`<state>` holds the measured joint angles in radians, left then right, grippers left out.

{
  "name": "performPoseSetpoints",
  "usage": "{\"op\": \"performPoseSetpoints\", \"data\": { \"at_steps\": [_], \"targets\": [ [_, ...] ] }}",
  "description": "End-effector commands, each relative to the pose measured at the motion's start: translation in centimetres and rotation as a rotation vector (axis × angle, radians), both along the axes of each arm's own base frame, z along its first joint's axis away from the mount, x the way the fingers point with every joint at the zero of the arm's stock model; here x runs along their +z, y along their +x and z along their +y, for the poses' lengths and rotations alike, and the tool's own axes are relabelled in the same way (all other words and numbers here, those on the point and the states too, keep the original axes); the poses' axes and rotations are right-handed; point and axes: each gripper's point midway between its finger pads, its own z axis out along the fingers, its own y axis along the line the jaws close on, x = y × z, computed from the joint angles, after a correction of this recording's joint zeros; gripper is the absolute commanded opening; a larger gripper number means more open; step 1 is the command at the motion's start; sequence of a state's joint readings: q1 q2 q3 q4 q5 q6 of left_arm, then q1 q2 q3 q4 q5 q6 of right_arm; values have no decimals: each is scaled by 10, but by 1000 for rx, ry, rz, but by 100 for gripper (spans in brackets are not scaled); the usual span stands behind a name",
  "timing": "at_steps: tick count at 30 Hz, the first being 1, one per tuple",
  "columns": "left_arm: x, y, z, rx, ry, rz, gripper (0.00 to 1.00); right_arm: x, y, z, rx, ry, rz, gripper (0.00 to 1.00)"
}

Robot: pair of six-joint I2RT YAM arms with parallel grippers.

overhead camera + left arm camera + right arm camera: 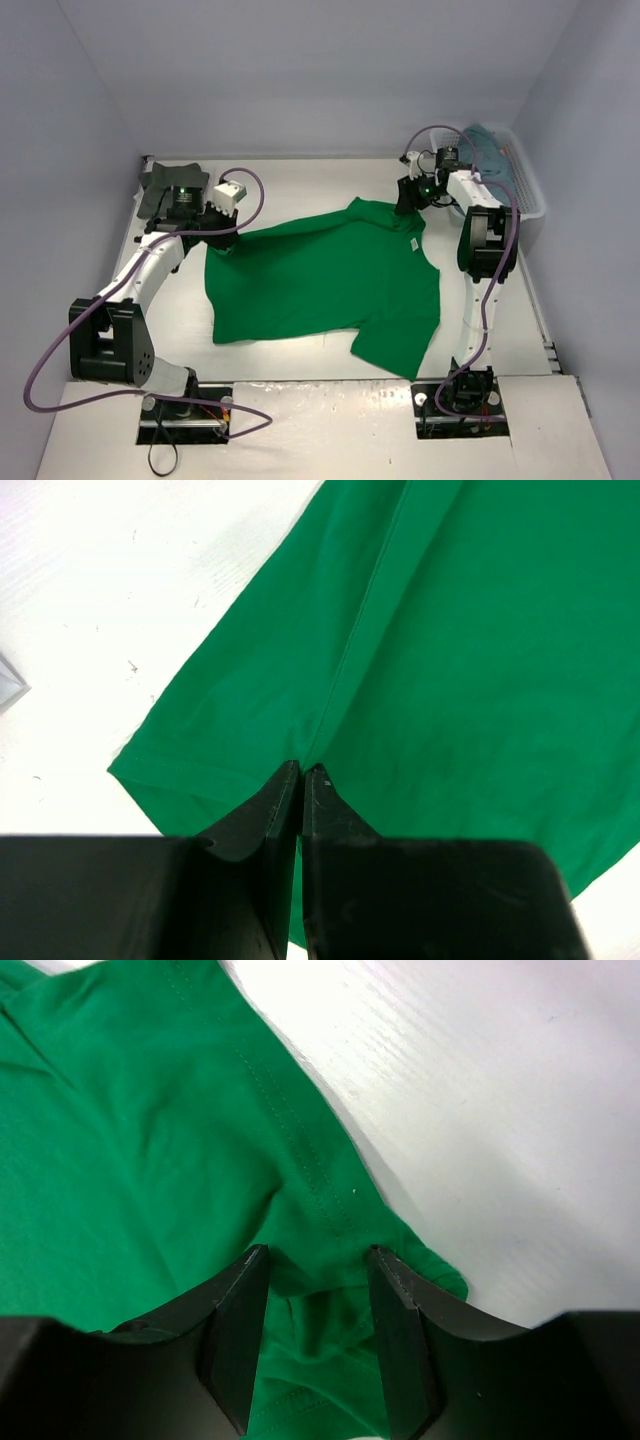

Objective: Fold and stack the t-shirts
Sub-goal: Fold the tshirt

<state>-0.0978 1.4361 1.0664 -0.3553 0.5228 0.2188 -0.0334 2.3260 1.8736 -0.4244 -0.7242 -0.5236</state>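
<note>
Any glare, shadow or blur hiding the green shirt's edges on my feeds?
Top external: soft even light, green shirt sharp, bare table mildly glaring. Left wrist: table washed out near white; left claw dark, shirt seam clear. Right wrist: stitching crisp, narrow shadow along the hem, right claw dark with little detail.

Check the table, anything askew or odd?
Nothing is spilled or damaged. The green t-shirt lies crooked and rumpled. Its far right corner looks folded over itself, and cloth is bunched between the open jaws of the right gripper. The left gripper is shut on the shirt's far left corner.
</note>
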Motion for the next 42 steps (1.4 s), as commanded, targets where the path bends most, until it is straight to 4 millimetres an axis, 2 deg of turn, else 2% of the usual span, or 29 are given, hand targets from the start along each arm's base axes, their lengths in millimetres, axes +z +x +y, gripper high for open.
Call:
{"op": "performPoseSetpoints", "data": {
  "at_steps": [1, 9, 11, 12, 13, 16, 21, 24, 28, 42],
  "targets": [
    [29, 10, -1, -3, -26, -98, 0, 18, 12, -2, 0, -5, -54, 41],
    [29, 9, -2, -5, -29, -97, 0, 16, 14, -2, 1, -8, -55, 42],
    [29, 9, -2, -7, -31, -96, 0, 13, 13, 0, 0, -11, -47, 39],
    [29, 9, -1, -6, -30, -97, 0, 11, 13, 1, 3, -15, -45, 36],
    [29, 8, -2, -8, -32, -94, 0, 10, 13, 3, 4, -18, -42, 28],
    [29, 8, -2, -7, -34, -94, 0, 8, 13, 2, 0, -21, -38, 14],
    [31, 8, 0, -3, -38, -98, 0, 9, 11, 2, 5, -32, -44, 7],
    [31, 8, 0, -2, -40, -97, 0, 13, 11, 2, 7, -31, -51, 0],
    [29, 8, 2, 3, -40, -95, 0, 25, 14, 2, 8, -25, -77, 0],
    [29, 8, 5, 14, -46, -98, 0, 100, 32, 7, 12, 3, -233, 0]
  ]
}}
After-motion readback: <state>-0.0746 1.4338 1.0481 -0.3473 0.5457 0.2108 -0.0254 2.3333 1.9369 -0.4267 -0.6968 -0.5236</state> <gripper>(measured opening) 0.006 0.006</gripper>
